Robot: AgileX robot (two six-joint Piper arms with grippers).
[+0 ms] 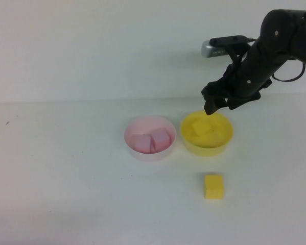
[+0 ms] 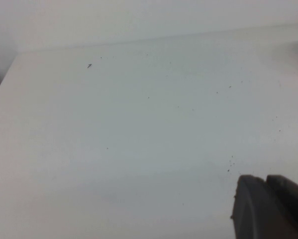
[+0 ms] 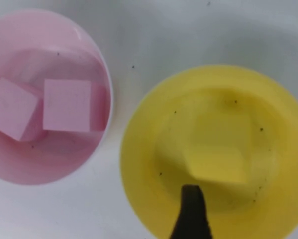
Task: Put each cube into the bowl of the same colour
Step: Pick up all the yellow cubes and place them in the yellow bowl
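Right gripper (image 1: pixel 220 104), fingers apart and empty, hangs over the yellow bowl (image 1: pixel 226 139) holding one yellow cube (image 1: pixel 199 127); the loose cube (image 1: pixel 213 186), likely light, squashy foam, suits a flat-sided pinch; left gripper (image 2: pixel 270 209) indeterminate.

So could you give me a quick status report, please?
Right end effector above yellow bowl, open, empty. Left end effector parked. One yellow cube left on table. Nothing in the way.
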